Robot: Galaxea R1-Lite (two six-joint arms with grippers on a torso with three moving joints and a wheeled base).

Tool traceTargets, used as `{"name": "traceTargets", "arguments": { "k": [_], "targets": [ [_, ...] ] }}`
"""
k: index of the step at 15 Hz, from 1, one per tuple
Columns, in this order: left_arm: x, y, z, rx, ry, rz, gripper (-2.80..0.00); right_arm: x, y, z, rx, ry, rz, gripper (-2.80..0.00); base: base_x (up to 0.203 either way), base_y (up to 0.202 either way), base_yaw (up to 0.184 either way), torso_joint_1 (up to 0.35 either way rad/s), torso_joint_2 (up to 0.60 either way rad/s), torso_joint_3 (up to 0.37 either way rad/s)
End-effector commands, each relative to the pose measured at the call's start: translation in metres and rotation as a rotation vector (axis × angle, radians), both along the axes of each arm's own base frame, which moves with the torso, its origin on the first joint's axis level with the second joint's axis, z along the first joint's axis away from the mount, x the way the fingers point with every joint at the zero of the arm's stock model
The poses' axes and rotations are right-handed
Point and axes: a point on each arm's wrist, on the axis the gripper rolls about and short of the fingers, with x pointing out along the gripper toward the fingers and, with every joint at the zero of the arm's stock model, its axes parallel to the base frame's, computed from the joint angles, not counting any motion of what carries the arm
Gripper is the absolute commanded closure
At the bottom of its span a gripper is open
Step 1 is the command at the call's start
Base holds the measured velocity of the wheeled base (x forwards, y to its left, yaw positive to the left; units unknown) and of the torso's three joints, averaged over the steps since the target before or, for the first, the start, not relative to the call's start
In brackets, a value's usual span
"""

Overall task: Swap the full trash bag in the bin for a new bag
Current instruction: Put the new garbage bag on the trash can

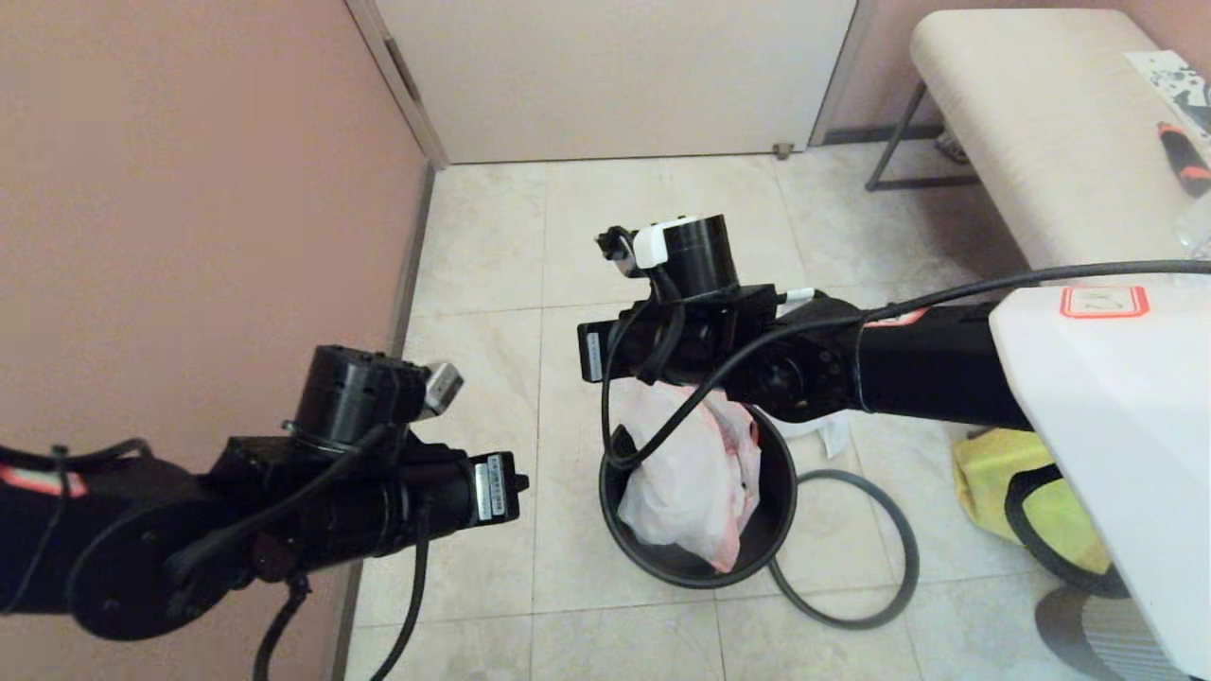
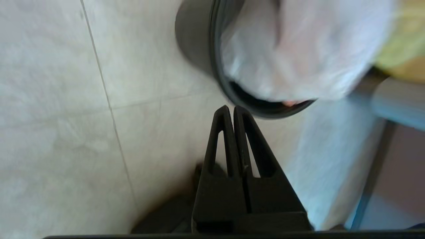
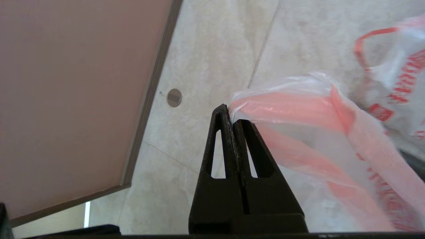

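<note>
The black bin [image 1: 662, 558] stands on the tiled floor, and its grey hoop [image 1: 885, 586] lies loose on the floor beside it. My right gripper [image 3: 230, 114] is above the bin, shut on the pink-orange edge of the new bag [image 3: 298, 109]. This milky-white new bag [image 1: 695, 482] hangs down into the bin. The full trash bag [image 3: 401, 76], with red print and an orange loop, lies beyond it on the floor. My left gripper [image 2: 231, 109] is shut and empty, hovering left of the bin [image 2: 196, 39].
A yellow tote [image 1: 1022, 492] lies on the floor right of the bin. A padded bench [image 1: 1041, 123] stands at the back right, a closed door [image 1: 615, 76] at the back, and a pink wall [image 1: 189, 189] close on the left.
</note>
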Motion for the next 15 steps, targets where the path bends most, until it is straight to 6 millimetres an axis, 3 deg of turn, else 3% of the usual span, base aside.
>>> {"name": "traceTargets", "arguments": {
  "k": [1, 4, 7, 9, 10, 13, 15],
  "targets": [
    [-0.009, 0.009, 0.017, -0.038, -0.056, 0.016, 0.00, -0.015, 0.010, 0.007, 0.008, -0.010, 0.024, 0.00, 0.000, 0.000, 0.000, 0.000, 0.00, 0.000],
    [-0.017, 0.012, 0.024, -0.059, -0.075, 0.009, 0.00, -0.051, 0.002, 0.042, 0.023, 0.047, 0.044, 0.00, 0.000, 0.000, 0.000, 0.000, 0.00, 0.000],
    [-0.023, 0.014, 0.025, -0.071, -0.078, 0.007, 0.00, -0.073, -0.019, 0.034, -0.195, 0.221, -0.067, 0.00, 0.000, 0.000, 0.000, 0.000, 0.00, 0.000],
    [-0.031, 0.015, 0.031, -0.086, -0.098, -0.006, 0.00, -0.072, -0.025, 0.028, -0.261, 0.231, -0.142, 0.00, 0.000, 0.000, 0.000, 0.000, 0.00, 0.000],
    [-0.032, 0.016, 0.032, -0.088, -0.102, -0.006, 0.00, -0.071, -0.023, 0.026, -0.278, 0.219, -0.139, -2.80, 0.000, 0.000, 0.000, 0.000, 0.00, 0.000],
    [-0.032, 0.016, 0.032, -0.089, -0.104, -0.006, 0.00, -0.061, -0.010, 0.011, -0.349, 0.139, -0.153, -2.80, 0.000, 0.000, 0.000, 0.000, 0.00, 0.000],
    [-0.032, 0.015, 0.032, -0.088, -0.101, -0.008, 0.00, -0.077, -0.020, 0.033, -0.315, 0.118, -0.141, -2.80, 0.000, 0.000, 0.000, 0.000, 0.00, 0.000]
  ]
}}
